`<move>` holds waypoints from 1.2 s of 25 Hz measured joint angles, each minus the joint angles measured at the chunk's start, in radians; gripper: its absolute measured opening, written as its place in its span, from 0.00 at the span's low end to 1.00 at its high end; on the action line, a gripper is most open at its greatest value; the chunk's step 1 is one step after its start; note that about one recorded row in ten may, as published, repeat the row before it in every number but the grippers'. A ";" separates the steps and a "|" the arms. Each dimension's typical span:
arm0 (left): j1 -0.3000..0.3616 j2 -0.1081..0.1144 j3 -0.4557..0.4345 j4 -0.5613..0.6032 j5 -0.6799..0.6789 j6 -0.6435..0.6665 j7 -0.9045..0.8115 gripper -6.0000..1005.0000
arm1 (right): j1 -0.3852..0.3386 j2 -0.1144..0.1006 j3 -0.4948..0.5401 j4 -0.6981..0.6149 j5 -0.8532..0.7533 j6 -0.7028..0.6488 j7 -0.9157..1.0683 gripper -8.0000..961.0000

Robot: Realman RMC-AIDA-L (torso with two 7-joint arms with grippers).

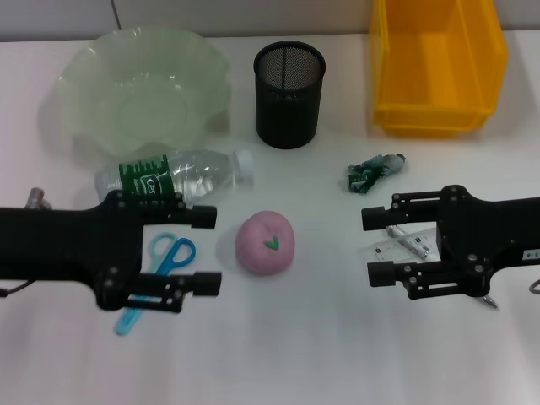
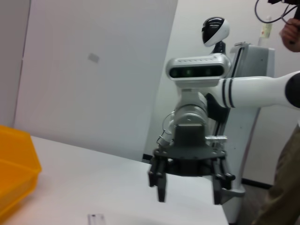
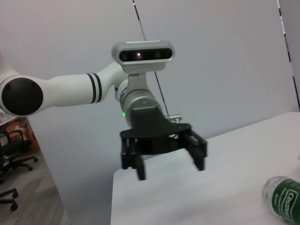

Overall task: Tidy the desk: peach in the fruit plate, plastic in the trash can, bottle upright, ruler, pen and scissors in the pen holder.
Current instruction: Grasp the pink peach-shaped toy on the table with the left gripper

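A pink peach (image 1: 265, 243) lies on the white desk between my two grippers. My left gripper (image 1: 213, 250) hovers open just left of it, above the blue scissors (image 1: 162, 263). The water bottle (image 1: 177, 177) lies on its side behind that arm. On the other side my right gripper (image 1: 369, 246) is open, over the clear ruler (image 1: 395, 250) and a pen (image 1: 415, 244), both partly hidden by it. A crumpled green plastic wrapper (image 1: 374, 171) lies behind the right gripper. The green fruit plate (image 1: 93, 63), black mesh pen holder (image 1: 289, 93) and yellow trash can (image 1: 434, 118) stand along the back.
The left wrist view shows my right gripper (image 2: 189, 197) facing it and a corner of the yellow bin (image 2: 14, 173). In the right wrist view I see my left gripper (image 3: 171, 169) and the bottle's (image 3: 283, 197) end. The desk edge drops off behind each arm.
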 joint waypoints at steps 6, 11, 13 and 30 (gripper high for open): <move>-0.060 -0.012 0.032 -0.046 0.013 -0.105 0.002 0.76 | -0.032 -0.001 0.007 0.012 0.000 -0.007 -0.018 0.72; -0.113 -0.013 0.070 -0.138 0.015 -0.212 0.028 0.76 | -0.085 -0.001 0.010 0.021 0.000 -0.010 -0.056 0.72; -0.120 -0.013 0.095 -0.153 0.016 -0.261 0.040 0.76 | -0.099 -0.001 0.011 0.029 0.000 -0.010 -0.064 0.72; -0.155 -0.021 0.287 -0.278 0.006 -0.589 0.025 0.74 | -0.117 -0.001 0.010 0.087 -0.004 -0.007 -0.071 0.73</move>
